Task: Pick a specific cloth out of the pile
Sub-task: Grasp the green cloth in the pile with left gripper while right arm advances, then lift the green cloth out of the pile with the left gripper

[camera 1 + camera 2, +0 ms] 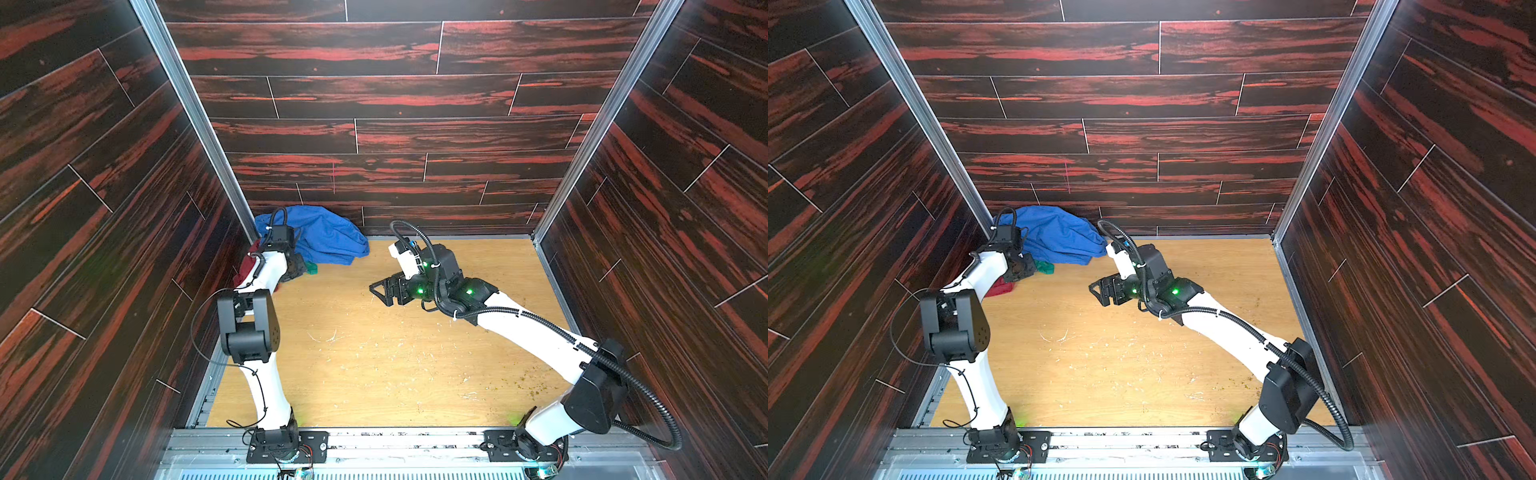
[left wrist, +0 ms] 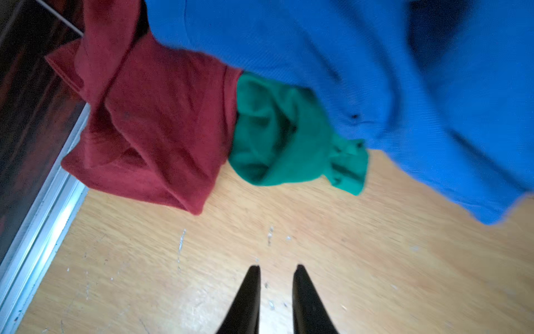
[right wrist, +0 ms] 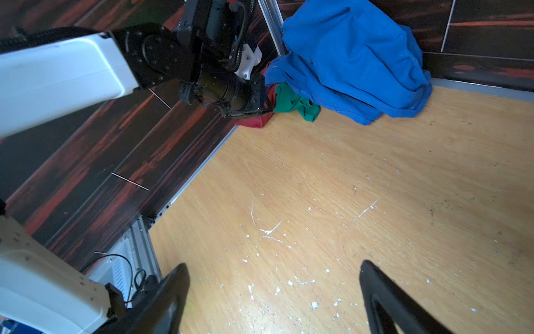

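We see the green cloth (image 2: pixel 289 138) at the 6 o'clock edge of the pile (image 1: pixel 328 237), at the 11 o'clock corner of the tabletop (image 1: pixel 395 353), wedged between the red cloth (image 2: pixel 159 130) and the blue cloth (image 2: pixel 375 57). Left hand (image 2: pixel 277 267) barely parted, pinching nothing; right hand (image 3: pixel 274 263) spread wide, empty.

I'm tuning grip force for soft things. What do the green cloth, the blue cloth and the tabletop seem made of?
Small emerald-green crumpled cloth: soft matte knit, perhaps cotton; it bunches in loose folds. Large bright blue cloth: thicker matte weave, faint diagonal ribbing, possibly twill. Light tan tabletop: wood-grain laminate or veneer, slight sheen, white scuffs.
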Tool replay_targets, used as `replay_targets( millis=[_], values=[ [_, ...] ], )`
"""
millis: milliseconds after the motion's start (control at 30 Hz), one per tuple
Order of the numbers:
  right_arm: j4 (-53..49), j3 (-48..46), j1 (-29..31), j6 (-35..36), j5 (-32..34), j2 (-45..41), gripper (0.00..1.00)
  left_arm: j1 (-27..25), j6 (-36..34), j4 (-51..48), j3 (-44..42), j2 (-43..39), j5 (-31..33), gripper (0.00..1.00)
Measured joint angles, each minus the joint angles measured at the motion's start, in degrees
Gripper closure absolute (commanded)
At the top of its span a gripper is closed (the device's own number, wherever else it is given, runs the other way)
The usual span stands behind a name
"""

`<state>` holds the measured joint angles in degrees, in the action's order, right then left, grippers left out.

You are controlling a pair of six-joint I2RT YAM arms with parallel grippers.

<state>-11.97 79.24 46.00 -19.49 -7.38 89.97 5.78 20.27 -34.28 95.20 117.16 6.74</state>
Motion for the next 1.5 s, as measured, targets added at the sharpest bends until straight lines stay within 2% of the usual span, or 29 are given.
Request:
replay_targets(
  millis=[633,700,833,1033,1200,1500],
  values=[
    [-1.49,0.00,-0.15,2.93,0.90,2.58,0.06,0.39,-5.09,-0.46,13.07,12.13,4.26,0.72],
    [-1.73,0.00,-0.37,3.26,0.94,2.60,0.06,0.39,-5.18,-0.52,14.03,13.00,4.26,0.75],
    [-1.79,0.00,-0.81,3.63,0.94,2.62,0.06,0.39,-5.75,-1.22,14.97,13.94,4.11,0.98],
    [-1.92,0.00,-1.14,3.67,0.94,2.62,0.06,0.39,-5.81,-2.03,15.23,13.88,3.08,1.00],
    [-1.99,-0.02,-1.14,3.63,0.92,2.62,0.06,0.44,-5.68,-2.67,13.94,9.81,2.86,1.00],
    [-0.85,-3.48,-1.14,2.01,0.70,2.03,0.06,0.44,-2.19,-1.81,14.64,-9.46,3.58,1.00]
  ],
)
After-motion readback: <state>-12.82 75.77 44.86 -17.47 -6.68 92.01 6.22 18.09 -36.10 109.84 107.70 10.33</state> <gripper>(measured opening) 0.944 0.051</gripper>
